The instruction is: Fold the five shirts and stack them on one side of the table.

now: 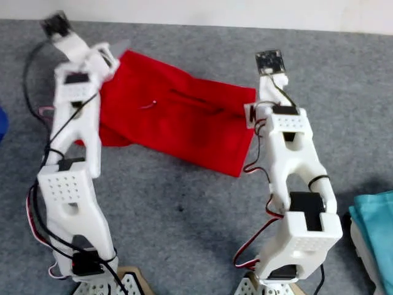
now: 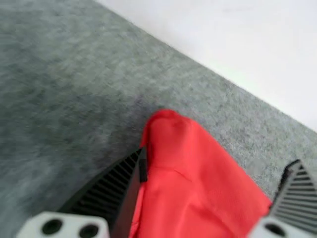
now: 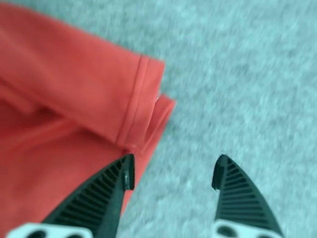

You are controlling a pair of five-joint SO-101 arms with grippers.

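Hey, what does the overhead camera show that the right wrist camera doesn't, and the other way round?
Overhead, not wrist: the left arm and right arm, the whole red shirt spread between them, and a folded teal cloth at the table's edge beside the right arm. Wrist, not overhead: the stitched hem at the shirt's corner, and the right pincer open, one finger at the cloth's edge, the other over bare table. Both: the red shirt and the grey table.
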